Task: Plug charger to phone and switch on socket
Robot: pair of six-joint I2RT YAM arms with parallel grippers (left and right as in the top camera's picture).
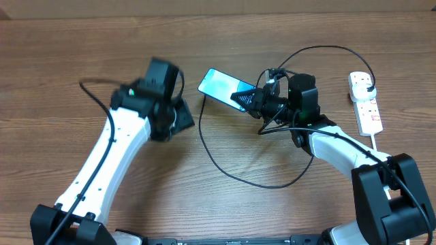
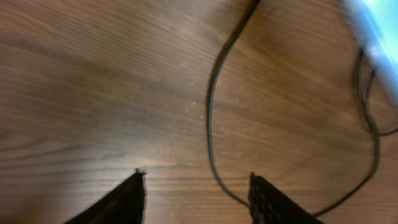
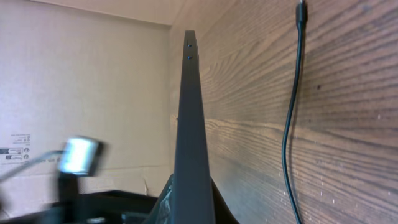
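Observation:
The phone (image 1: 221, 86), with a light blue screen, is held tilted above the table by my right gripper (image 1: 255, 101), which is shut on its right end. In the right wrist view the phone (image 3: 189, 124) shows edge-on between the fingers (image 3: 191, 208). The charger's thin black cable (image 1: 228, 171) loops across the table. One end lies just left of the phone and the white plug (image 1: 368, 86) sits in the white socket strip (image 1: 368, 112). My left gripper (image 1: 180, 116) is open and empty, well above the table left of the phone. The cable (image 2: 211, 124) runs along the table below its fingers (image 2: 196, 182).
The socket's thick white cord (image 1: 379, 144) runs toward the front right. More of the black cable (image 1: 327, 47) arcs behind the right wrist. A cardboard wall (image 3: 81, 81) stands beyond the table's edge.

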